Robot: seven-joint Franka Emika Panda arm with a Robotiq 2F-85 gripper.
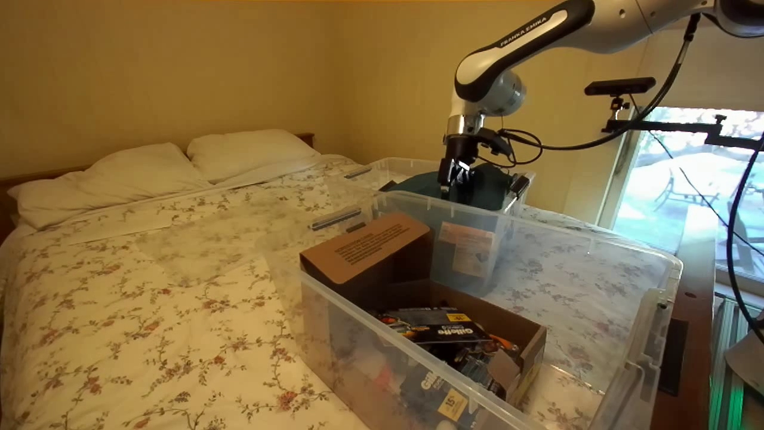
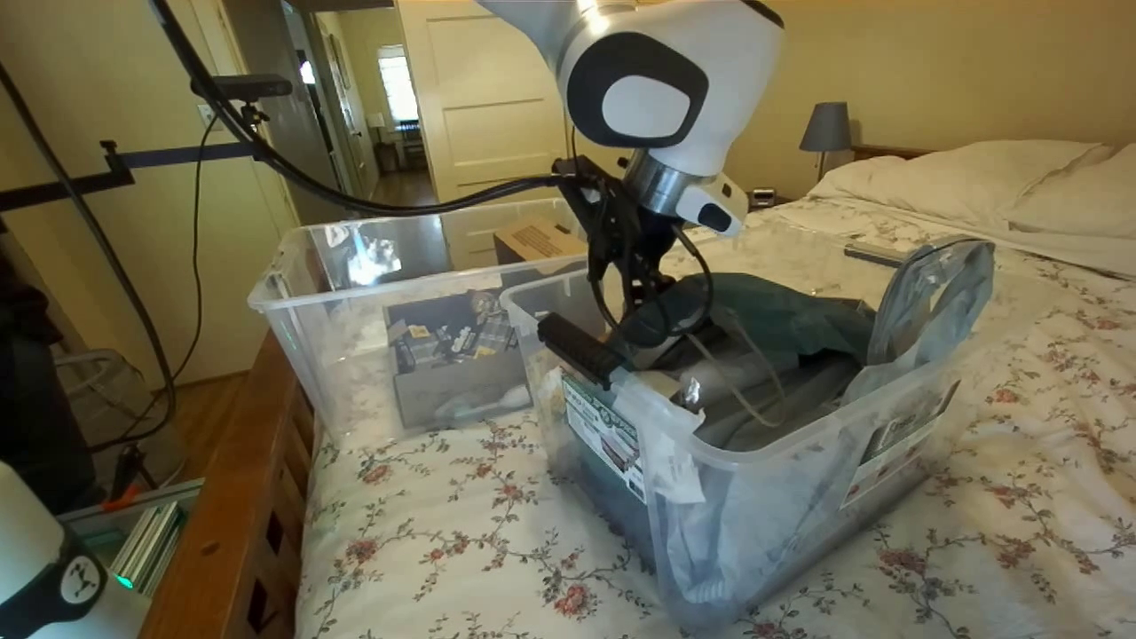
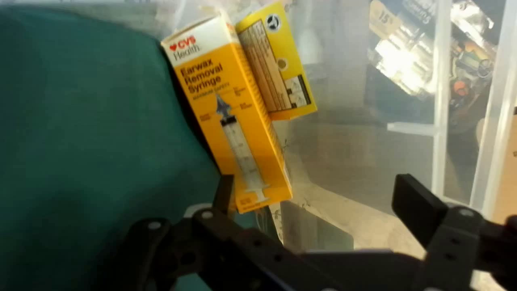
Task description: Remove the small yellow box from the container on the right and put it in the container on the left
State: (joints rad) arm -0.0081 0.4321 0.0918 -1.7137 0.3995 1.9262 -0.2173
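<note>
Two yellow boxes show in the wrist view: an orange-yellow CVS earwax syringe box [image 3: 232, 121] and a brighter yellow box [image 3: 278, 64] beside it. They lie against a teal bag [image 3: 93, 133] in a clear container, on the right in an exterior view [image 2: 772, 515]. I cannot make out the boxes in either exterior view. My gripper [image 3: 317, 196] is open with nothing between its fingers. One fingertip overlaps the syringe box's lower end; I cannot tell if they touch. The gripper points down at the bag container in an exterior view [image 1: 455, 176]. The second clear container [image 2: 328, 355] stands beside it.
The second container holds an open cardboard box [image 1: 382, 245] with Gillette packs [image 1: 453, 331]. Its flap stands up. Both containers' walls rise close together on the flowered bed [image 1: 167, 310]. A grey bag handle [image 2: 932, 293] sticks up. A wooden bed rail [image 2: 222, 532] runs alongside.
</note>
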